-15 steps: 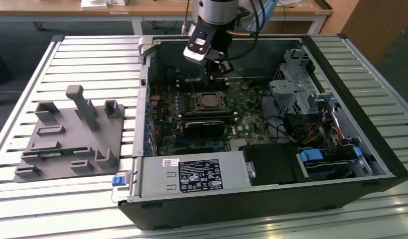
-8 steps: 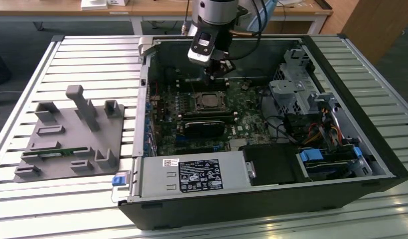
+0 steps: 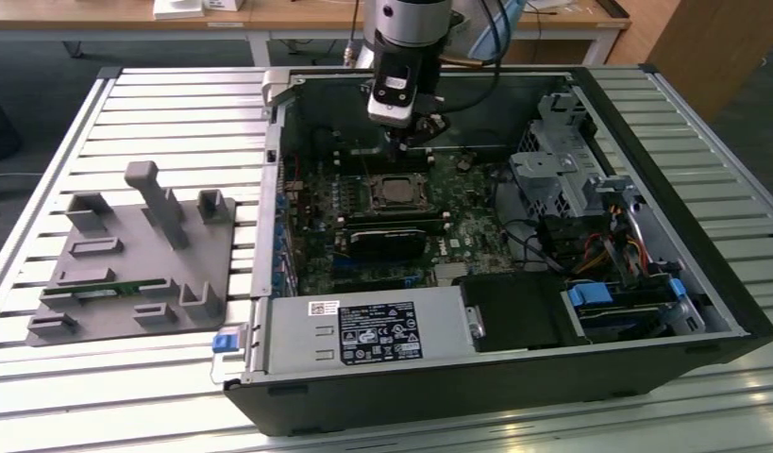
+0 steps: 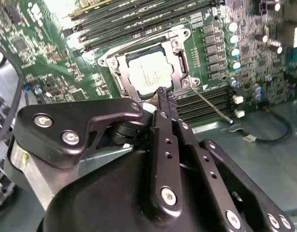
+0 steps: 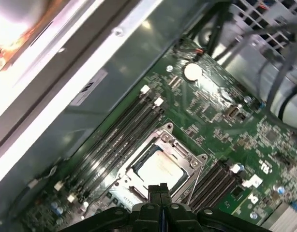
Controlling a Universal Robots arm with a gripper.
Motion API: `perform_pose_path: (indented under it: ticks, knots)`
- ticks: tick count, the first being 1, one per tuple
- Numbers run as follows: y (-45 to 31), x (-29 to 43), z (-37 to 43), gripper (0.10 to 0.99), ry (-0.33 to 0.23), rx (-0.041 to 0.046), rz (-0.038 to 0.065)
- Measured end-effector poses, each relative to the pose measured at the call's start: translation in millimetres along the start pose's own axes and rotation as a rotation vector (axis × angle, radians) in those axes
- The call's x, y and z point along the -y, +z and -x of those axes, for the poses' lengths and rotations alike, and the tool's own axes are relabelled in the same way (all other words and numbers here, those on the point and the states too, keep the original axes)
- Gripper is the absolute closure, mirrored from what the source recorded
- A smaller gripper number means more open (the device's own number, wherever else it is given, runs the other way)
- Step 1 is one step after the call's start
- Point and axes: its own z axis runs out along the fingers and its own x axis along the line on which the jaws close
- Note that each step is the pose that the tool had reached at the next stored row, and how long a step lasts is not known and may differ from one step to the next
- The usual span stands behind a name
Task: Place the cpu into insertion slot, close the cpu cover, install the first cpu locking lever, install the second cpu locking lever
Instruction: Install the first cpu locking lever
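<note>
Grey fixture plate (image 3: 122, 283), one, lies on the slatted table at the exterior view's left, several upright posts on it. Next comes one open computer case (image 3: 487, 396). Inside, one gripper (image 4: 166, 94) hangs over the green board, its two fingers pressed together with nothing between them; the tips stand just beside the socket's edge, and whether they touch it cannot be told. One cpu (image 4: 147, 75) sits flat in the one insertion slot (image 4: 118, 82), with the one cpu cover (image 4: 180, 60) lying down around it as a silver frame. One thin metal rod (image 4: 211, 104) slants out from the socket's corner; whether any lever is latched is hard to make out. Farther right stands a drive cage (image 3: 556, 170), its cables partly hidden.
</note>
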Motion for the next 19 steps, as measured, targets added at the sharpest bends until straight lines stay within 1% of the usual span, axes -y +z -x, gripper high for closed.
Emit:
perform_pose_path:
  ticks: [19]
  knots:
    - [0.4,0.0,0.0,0.98,-0.345,-0.0047,-0.004]
